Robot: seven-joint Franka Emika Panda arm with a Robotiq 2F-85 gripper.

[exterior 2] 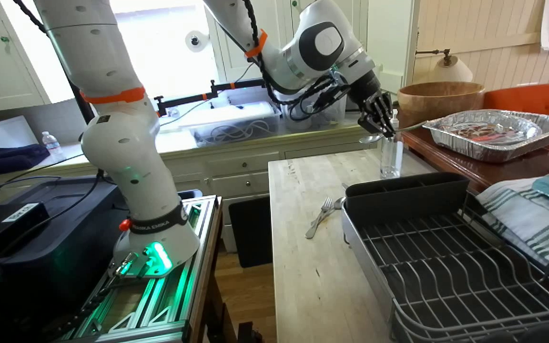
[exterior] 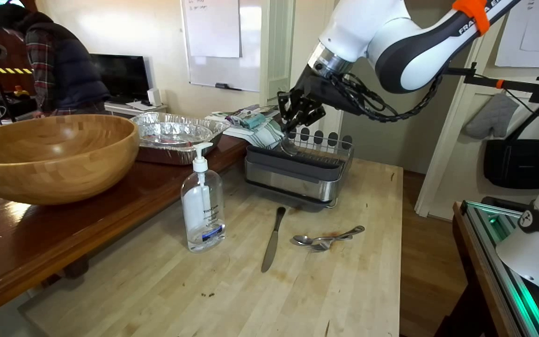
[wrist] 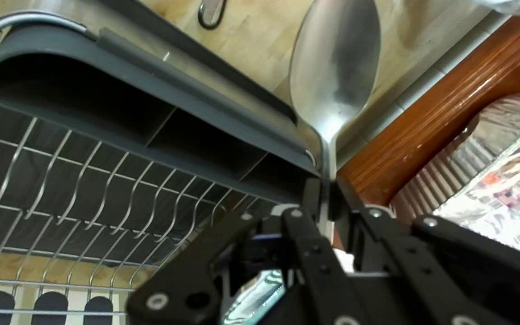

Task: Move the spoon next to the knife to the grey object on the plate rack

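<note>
Spoon (wrist: 333,90) aloft; pinched in gripper (wrist: 327,192)

A wooden bowl (exterior: 59,180) stands near a foil tray (exterior 2: 486,148).

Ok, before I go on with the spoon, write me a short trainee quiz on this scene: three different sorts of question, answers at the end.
1. True or false: the knife lies apart from the fork on the tabletop.
2. Which utensil does the pincer hold? a) knife; b) fork; c) spoon.
3. In the wrist view, into how many sections is the grey holder divided, as far as it shows?

Key: 1. true; 2. c, held by its handle; 3. three.
</note>
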